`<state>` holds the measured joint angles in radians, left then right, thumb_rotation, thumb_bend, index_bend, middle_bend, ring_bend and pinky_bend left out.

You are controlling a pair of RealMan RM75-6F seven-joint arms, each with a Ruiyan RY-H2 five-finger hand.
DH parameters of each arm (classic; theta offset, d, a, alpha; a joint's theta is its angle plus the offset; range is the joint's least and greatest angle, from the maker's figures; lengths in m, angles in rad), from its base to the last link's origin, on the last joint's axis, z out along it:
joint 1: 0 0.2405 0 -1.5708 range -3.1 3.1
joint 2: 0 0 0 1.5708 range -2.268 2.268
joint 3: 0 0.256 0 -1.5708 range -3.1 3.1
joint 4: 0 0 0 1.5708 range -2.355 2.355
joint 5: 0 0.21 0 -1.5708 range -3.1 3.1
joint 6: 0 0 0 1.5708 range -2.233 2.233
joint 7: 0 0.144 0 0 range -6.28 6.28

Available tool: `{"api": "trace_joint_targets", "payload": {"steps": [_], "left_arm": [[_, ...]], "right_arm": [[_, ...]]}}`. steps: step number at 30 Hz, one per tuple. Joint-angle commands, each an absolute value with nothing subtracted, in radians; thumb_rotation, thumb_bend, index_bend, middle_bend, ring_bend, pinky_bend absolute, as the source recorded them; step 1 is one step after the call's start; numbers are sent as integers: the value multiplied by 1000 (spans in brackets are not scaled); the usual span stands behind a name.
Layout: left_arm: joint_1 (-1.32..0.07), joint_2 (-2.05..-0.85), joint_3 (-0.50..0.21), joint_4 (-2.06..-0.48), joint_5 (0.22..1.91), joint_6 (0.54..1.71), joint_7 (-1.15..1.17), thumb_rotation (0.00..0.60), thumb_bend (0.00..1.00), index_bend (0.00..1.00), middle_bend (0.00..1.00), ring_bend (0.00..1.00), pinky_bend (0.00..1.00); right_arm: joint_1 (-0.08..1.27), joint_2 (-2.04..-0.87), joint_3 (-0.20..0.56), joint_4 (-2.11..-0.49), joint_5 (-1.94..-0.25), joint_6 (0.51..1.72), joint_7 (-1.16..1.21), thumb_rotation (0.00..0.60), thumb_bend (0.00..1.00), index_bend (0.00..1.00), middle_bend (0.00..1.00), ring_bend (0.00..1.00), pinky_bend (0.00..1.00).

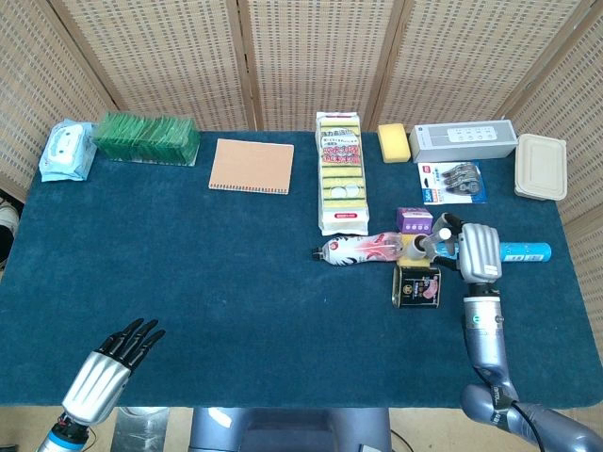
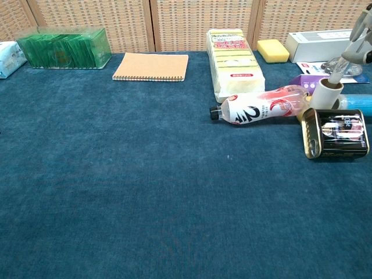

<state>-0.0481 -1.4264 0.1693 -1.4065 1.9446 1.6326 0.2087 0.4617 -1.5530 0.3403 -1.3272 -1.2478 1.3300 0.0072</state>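
In the head view, the right hand point(image 1: 471, 252) hovers just right of the small white upright tube point(image 1: 421, 247), gripping a slim pale stick with a white end; the tube stands just behind the black rectangular tin point(image 1: 417, 284). The left hand point(image 1: 105, 373) lies open, far left of the tin. In the chest view, the stick reaches down to the tube's mouth, behind the tin point(image 2: 337, 133).

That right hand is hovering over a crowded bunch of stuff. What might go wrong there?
The right hand hangs over a white roll packed against a bottle lying on its side and a dark tin. Its fingers might tip the roll. A nudged bottle may roll across the table.
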Motion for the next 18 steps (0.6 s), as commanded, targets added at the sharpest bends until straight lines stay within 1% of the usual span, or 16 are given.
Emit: {"api": "trace_joint_targets", "payload": {"steps": [1, 18], "left_arm": [[-48, -1425, 169, -1407, 1946, 1636, 206, 600, 286, 124, 137, 125, 318], [-46, -1423, 169, -1408, 1948, 1639, 205, 600, 286, 123, 137, 125, 319]], "right_arm": [[460, -1541, 340, -1344, -1249, 1331, -1, 600, 364, 721, 890, 999, 887], [459, -1476, 355, -1438, -1241, 1334, -28, 600, 398, 783, 951, 1000, 923]]}}
